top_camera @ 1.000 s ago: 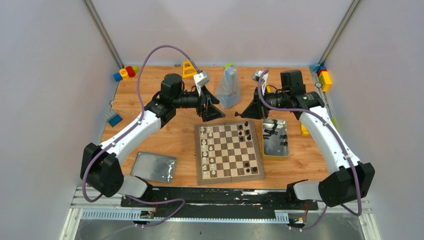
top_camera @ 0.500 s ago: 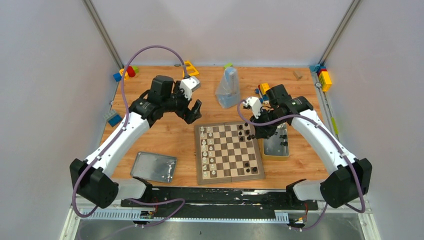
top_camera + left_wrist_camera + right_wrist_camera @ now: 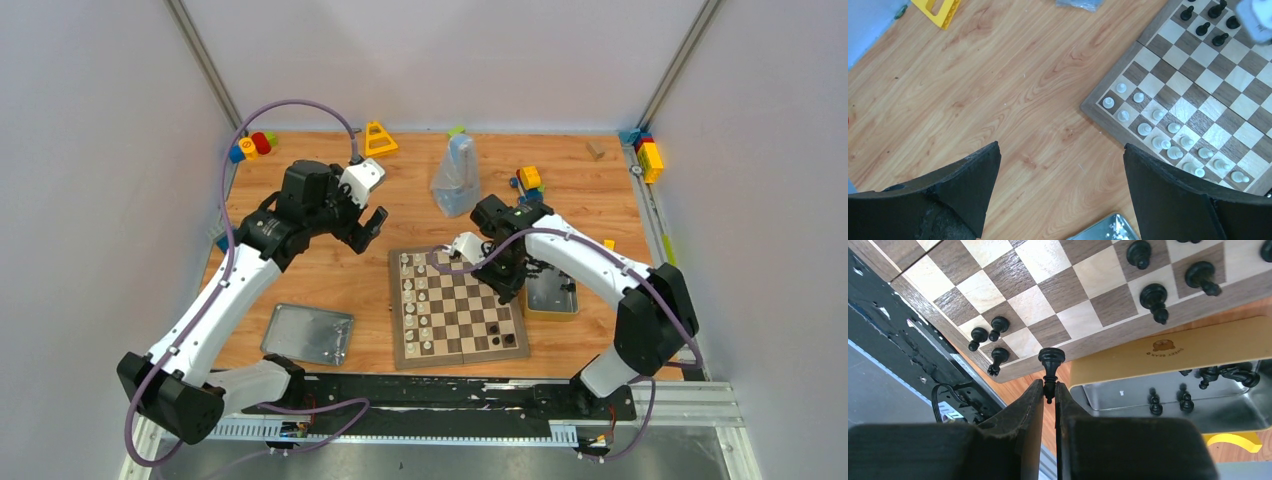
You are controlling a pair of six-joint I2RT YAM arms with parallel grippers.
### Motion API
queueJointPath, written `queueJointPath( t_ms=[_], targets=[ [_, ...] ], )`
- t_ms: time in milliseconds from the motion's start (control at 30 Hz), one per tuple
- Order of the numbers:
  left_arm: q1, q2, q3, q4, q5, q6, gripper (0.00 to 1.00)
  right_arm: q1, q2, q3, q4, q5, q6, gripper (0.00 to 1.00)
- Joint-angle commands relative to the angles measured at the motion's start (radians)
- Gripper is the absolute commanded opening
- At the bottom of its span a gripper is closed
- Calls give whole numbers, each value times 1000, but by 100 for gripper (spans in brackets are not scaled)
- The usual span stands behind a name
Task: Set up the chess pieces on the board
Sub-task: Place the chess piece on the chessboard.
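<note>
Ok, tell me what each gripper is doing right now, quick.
Left gripper: open, holding nothing.
Right gripper: closed on a black chess piece.

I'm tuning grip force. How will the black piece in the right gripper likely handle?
Probably stiff and light: the black piece sticks out straight, pinched at one thin end by the right gripper. It may tip when set down: tall and narrow.
</note>
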Motion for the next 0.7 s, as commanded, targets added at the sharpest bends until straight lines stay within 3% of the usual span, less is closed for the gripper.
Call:
queueJointPath(
  t_ms=[0, 667],
  targets=[
    [4, -38, -5, 9, -20, 23, 100, 45, 40, 7, -19, 81, 34, 0],
    [5, -29, -7, 15, -43, 33, 100, 128, 153, -27, -9, 140, 61, 0]
  ],
)
